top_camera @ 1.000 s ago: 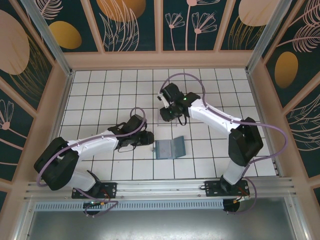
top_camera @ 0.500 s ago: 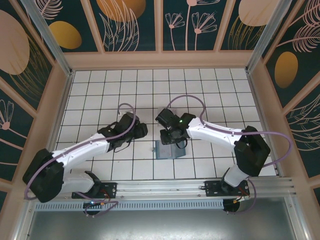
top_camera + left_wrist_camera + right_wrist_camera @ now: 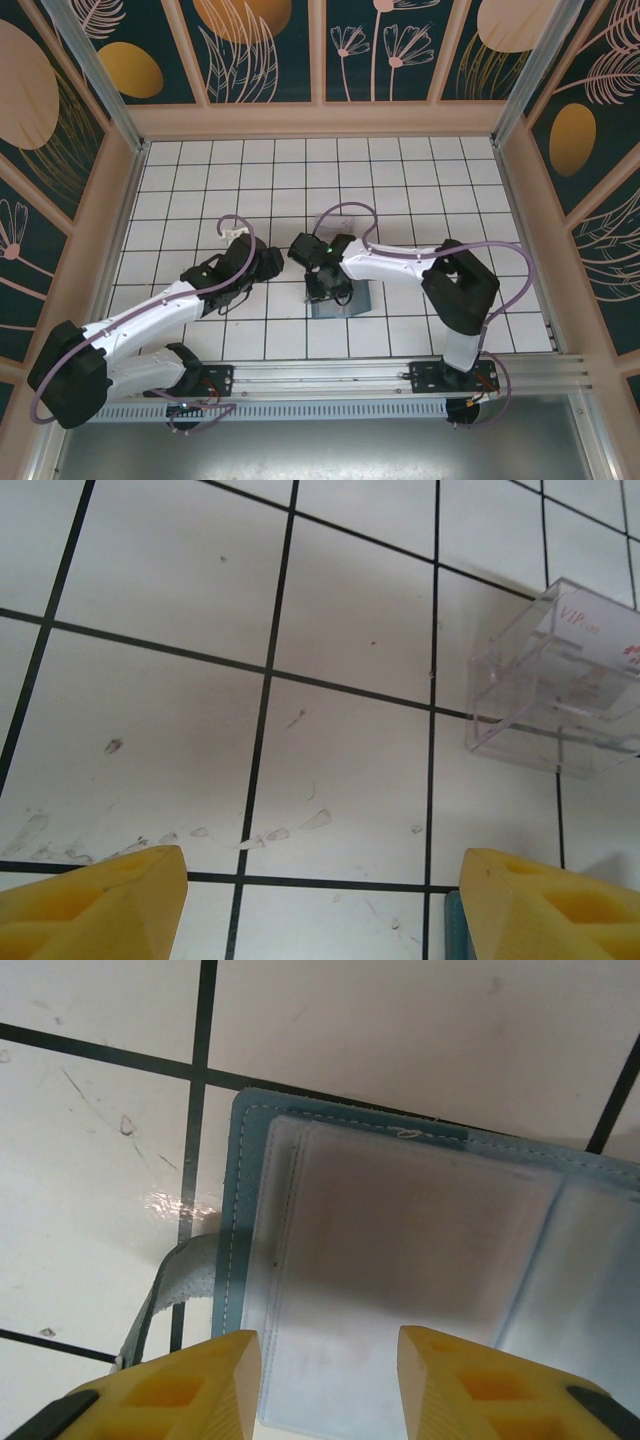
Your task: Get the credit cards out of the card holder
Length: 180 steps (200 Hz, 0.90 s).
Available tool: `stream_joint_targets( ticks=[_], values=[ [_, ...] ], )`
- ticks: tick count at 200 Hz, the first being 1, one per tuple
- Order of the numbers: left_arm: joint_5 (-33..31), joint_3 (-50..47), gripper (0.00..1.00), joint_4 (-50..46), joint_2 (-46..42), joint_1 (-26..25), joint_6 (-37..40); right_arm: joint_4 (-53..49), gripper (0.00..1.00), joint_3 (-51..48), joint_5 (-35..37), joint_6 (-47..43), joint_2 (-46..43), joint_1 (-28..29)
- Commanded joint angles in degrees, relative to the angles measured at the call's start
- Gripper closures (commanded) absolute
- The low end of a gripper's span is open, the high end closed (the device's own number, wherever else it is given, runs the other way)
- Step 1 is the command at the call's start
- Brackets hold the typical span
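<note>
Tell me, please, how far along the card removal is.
The card holder lies open on the tiles; one card sits in the clear box. The right gripper hangs open over the holder. Left: pulling out any cards inside, which I cannot make out.

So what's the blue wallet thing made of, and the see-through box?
The card holder looks like soft slate-blue leather, or maybe fake leather: it is matte with a stitched edge. Its inner pocket looks like cloudy, slightly shiny plastic. The box looks like hard clear plastic: you can see right through its walls, and its edges are sharp.
</note>
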Motion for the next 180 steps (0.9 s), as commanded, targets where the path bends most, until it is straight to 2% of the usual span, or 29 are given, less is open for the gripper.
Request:
stream_joint_targets(
  ticks=[1,43,99,152,180],
  values=[
    [-0.56,-1.03,0.27,0.19,-1.01,0.46,-0.34,-3.85,0.58,2.41,2.53,1.24,1.93,0.86],
    [0.24,-1.14,0.27,1.12,-1.01,0.43,0.4,-4.52,0.57,2.96,2.96,1.26,3.79,1.01],
    [1.05,-1.08,0.27,1.65,-0.92,0.45,0.83,-4.63,0.62,2.11,3.49,1.69,4.7,1.32],
    [2.04,-0.82,0.27,1.74,-0.97,0.44,1.0,-4.19,0.78,1.64,3.22,1.91,4.73,1.3],
    [6.37,-0.87,0.32,4.36,0.39,0.45,2.07,-3.01,0.85,1.37,2.93,2.06,3.12,1.31]
  ],
)
